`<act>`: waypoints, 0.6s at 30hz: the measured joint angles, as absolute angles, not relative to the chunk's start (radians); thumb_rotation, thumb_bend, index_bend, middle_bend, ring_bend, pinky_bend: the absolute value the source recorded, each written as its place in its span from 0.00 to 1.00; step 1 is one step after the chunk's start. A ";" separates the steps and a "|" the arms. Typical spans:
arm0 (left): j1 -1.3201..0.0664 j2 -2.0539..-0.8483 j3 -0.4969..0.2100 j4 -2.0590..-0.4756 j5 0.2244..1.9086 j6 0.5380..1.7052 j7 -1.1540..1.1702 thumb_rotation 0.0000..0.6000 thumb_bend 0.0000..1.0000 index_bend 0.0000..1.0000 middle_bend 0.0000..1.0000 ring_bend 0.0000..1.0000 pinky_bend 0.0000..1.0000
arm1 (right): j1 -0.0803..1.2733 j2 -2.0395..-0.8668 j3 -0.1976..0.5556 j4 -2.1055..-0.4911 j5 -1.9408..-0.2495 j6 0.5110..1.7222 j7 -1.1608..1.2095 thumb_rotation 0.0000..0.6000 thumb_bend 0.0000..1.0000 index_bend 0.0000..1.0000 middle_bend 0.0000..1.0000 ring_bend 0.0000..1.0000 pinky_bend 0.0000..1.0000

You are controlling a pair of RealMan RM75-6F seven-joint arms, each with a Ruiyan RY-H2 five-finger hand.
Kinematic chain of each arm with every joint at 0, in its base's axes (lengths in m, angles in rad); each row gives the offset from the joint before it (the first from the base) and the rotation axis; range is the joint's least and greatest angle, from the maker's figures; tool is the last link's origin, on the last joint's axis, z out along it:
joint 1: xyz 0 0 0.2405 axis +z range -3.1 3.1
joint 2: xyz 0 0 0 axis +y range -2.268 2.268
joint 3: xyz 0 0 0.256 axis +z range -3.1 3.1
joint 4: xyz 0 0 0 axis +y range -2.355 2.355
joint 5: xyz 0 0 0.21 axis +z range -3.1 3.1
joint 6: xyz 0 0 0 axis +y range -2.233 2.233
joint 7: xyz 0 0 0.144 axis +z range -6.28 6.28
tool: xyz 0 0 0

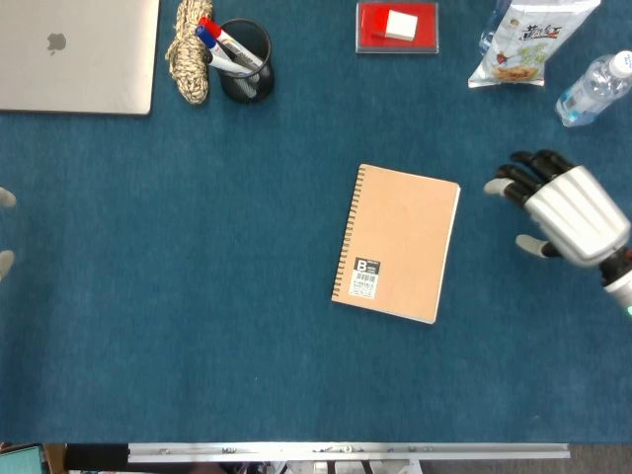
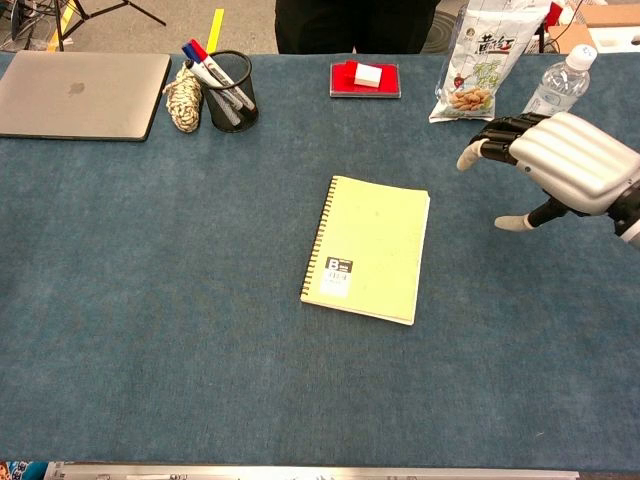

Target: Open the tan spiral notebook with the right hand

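Observation:
The tan spiral notebook (image 1: 397, 243) (image 2: 366, 248) lies closed and flat in the middle of the blue table, its spiral on the left edge and a black label near its lower left corner. My right hand (image 1: 560, 208) (image 2: 560, 164) hovers to the right of the notebook, apart from it, with fingers spread and nothing in them. Of my left hand (image 1: 5, 229) only pale fingertips show at the left edge of the head view; the chest view does not show it.
Along the far side stand a closed laptop (image 1: 77, 54), a rope coil (image 1: 190, 49), a black pen cup (image 1: 244, 59), a red tray with a white block (image 1: 397, 26), a snack bag (image 1: 528, 39) and a water bottle (image 1: 592, 91).

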State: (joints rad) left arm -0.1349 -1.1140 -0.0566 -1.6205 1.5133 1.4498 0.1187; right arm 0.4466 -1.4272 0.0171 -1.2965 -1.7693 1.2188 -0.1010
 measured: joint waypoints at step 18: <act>-0.137 -1.116 -0.044 -1.608 1.501 1.437 0.120 1.00 0.13 0.39 0.34 0.35 0.55 | 0.519 -1.516 -0.022 -1.208 -1.773 1.162 -0.059 1.00 0.00 0.34 0.32 0.21 0.26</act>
State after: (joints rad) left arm -0.1374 -1.1165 -0.0441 -1.6082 1.5012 1.4375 0.1198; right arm 0.5186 -1.5157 -0.0221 -1.2084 -1.7727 1.1619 -0.0587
